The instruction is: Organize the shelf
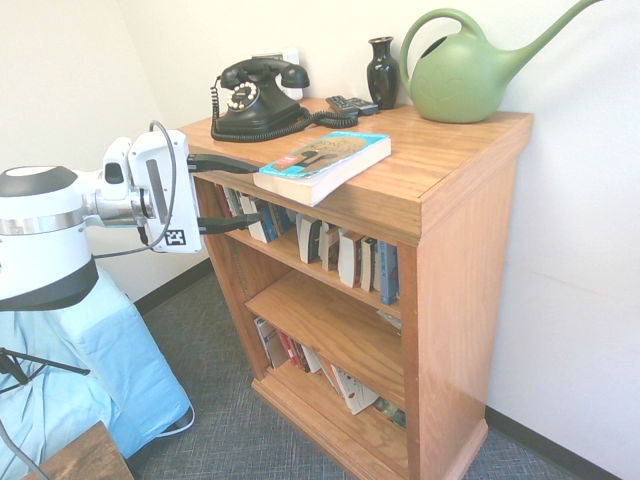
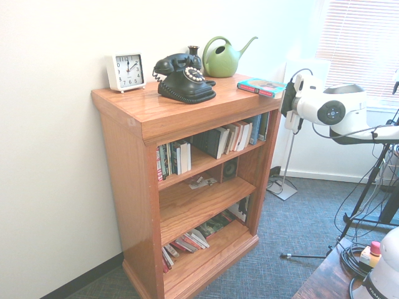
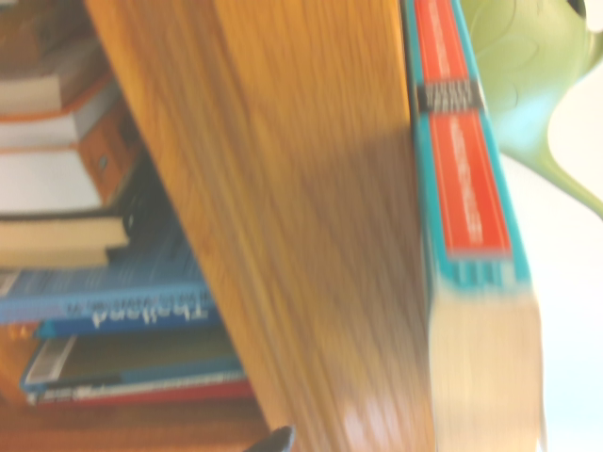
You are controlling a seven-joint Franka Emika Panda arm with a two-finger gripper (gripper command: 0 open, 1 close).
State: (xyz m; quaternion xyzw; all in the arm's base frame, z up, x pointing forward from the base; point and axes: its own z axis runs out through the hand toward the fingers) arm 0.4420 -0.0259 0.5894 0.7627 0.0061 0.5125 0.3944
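Observation:
The shelf (image 1: 450,150) is an oak bookcase with a thick top slab and rows of paperbacks (image 1: 350,255) inside. A teal paperback with a red spine (image 1: 325,163) lies flat on the top and juts over the front edge. My gripper (image 1: 258,193) is open and reaches in level at the slab's front edge, one finger just above the top near the book and the other below the slab before the upper row of books. The slab's edge is between the fingers. The wrist view shows the slab's edge (image 3: 311,235) and the book's spine (image 3: 466,188) close up. In the second exterior view the book (image 2: 262,87) sits right by the wrist.
On top stand a black rotary phone (image 1: 255,95), a dark vase (image 1: 382,70), a remote (image 1: 352,104), a green watering can (image 1: 470,75) and a white clock (image 2: 125,71). Leaning and toppled books are on the bottom level (image 2: 193,240). The wall is behind.

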